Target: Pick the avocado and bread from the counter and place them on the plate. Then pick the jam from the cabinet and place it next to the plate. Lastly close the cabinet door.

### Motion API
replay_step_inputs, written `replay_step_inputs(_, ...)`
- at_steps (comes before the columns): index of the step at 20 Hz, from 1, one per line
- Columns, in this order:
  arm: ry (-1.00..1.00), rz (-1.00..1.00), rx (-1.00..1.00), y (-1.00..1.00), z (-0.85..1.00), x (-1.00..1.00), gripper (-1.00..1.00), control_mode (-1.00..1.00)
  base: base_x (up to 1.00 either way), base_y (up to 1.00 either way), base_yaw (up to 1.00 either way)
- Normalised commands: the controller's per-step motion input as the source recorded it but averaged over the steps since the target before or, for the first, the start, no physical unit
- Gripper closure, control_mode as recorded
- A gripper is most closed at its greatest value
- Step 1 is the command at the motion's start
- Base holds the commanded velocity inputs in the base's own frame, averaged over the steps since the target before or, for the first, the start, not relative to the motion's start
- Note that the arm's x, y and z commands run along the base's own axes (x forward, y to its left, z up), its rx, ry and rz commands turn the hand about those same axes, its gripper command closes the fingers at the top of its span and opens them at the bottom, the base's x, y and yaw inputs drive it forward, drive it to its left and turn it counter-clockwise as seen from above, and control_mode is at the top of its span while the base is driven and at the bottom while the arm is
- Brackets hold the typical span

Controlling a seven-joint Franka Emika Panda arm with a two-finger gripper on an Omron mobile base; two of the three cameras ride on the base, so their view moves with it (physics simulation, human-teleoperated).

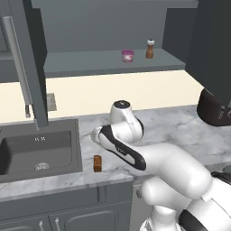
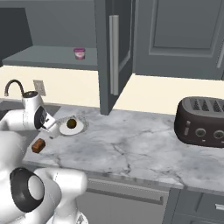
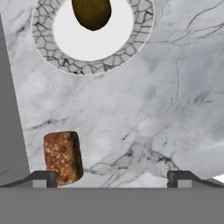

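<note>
The avocado point(image 3: 91, 13) already lies on the plate point(image 3: 48, 57), so the bread point(image 3: 63, 156) looks like the thing to take next. It sits on the counter point(image 3: 166, 109) near the front edge, beside the sink point(image 1: 40, 151) and a little apart from the plate. In the hand view the gripper point(image 3: 112, 178) is spread wide and holds nothing, with the bread just beside one fingertip rather than between the two. The bread is probably light and fairly firm, with a rough crust that should not slip, though a hard squeeze could crush it. A hold across its narrow sides, near the middle of its length, seems safest.
</note>
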Motion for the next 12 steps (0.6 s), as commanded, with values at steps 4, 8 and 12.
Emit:
replay_step_inputs(4,0.02,0.07,0.00,0.33,0.00,-0.21,-1.00,-1.00,0.00,0.00,0.00)
replay_step_inputs(8,0.02,0.10,0.00,0.40,0.00,-0.10,-1.00,-1.00,0.00,0.00,0.00)
replay_step_inputs(12,0.02,0.06,0.00,0.31,0.00,0.00,-1.00,-1.00,0.00,0.00,0.00)
